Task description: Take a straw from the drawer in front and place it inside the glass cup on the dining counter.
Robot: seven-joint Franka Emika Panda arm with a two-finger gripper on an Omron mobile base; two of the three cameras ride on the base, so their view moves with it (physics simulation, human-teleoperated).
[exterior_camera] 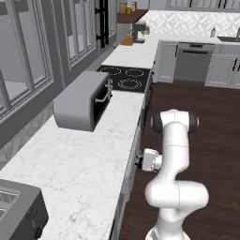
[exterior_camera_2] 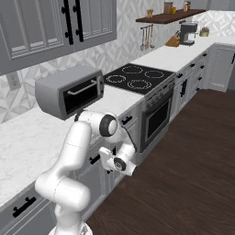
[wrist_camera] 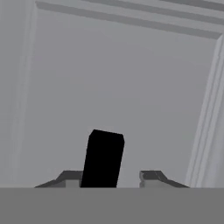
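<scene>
**Grey drawer front, handle between the fingers — drawer not yet open**

Grey shaker panel spans the hand view: that's the drawer (wrist_camera: 122,87) front, close up and shut. Its black handle (wrist_camera: 103,159) stands at lower centre, between our tool (wrist_camera: 109,177) fingertips. We can't tell if the jaws are clamped on it or merely around it; contact isn't visible.

In the left base view the tool (exterior_camera: 140,160) sits at centre frame, pressed to the cabinet face under the marble worktop (exterior_camera: 79,168) edge. Right base view shows the same, hand (exterior_camera_2: 110,163) at lower centre against the drawer fronts, below the toaster oven (exterior_camera_2: 69,92).

Progress, as we judge it: early. Handle reached. Left: pull the drawer open, find and pick the straw, drive to the dining counter, drop it in the glass cup.
</scene>
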